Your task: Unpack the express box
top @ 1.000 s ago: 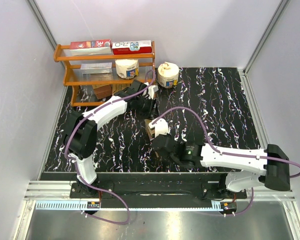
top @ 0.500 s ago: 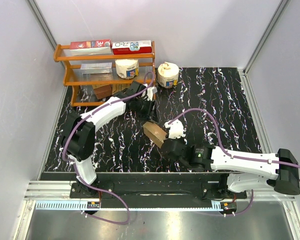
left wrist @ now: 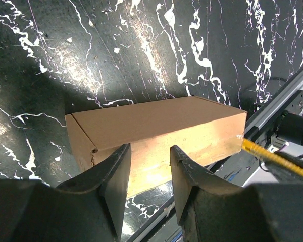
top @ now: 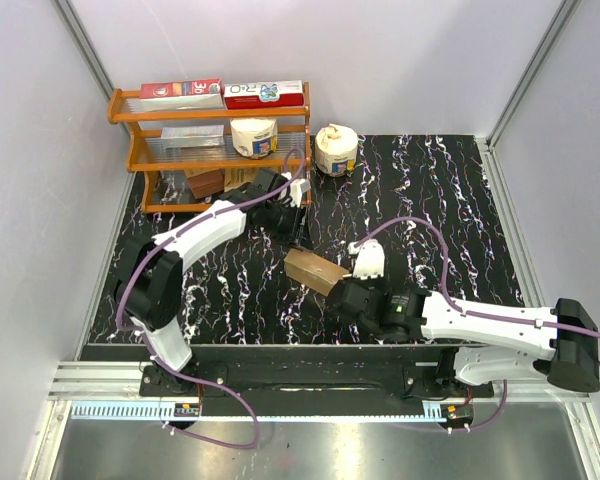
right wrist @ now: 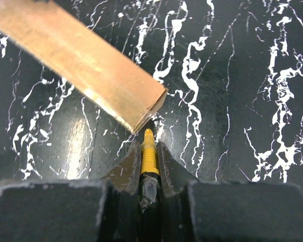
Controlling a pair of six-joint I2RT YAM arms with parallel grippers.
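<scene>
Left gripper (left wrist: pixel 149 151), fingers apart and empty, hovers above the express box (top: pixel 313 270), which lies flat and closed on the table near front centre. Right gripper (right wrist: pixel 148 146), pinched on a slim yellow tool (right wrist: pixel 148 154), aims it at the box's end corner. The carton is probably light, stiff and apt to slide, so it is best grasped across its narrow width. Glossy black marbled table (top: pixel 450 200); wooden rack (top: pixel 130 150) at rear left; white walls.

Both arms wear glossy white shells over chunky black joints: the left arm (top: pixel 210 222) on the side nearer the orange rack (top: pixel 160 116), the right arm (top: pixel 490 322) on the side away from it. A thin purple cable (top: pixel 412 221) loops loosely off each. The left gripper (left wrist: pixel 150 151) has broad, curved matte-black fingers (left wrist: pixel 106 186); the right gripper (right wrist: pixel 148 147) has matching ones.
</scene>
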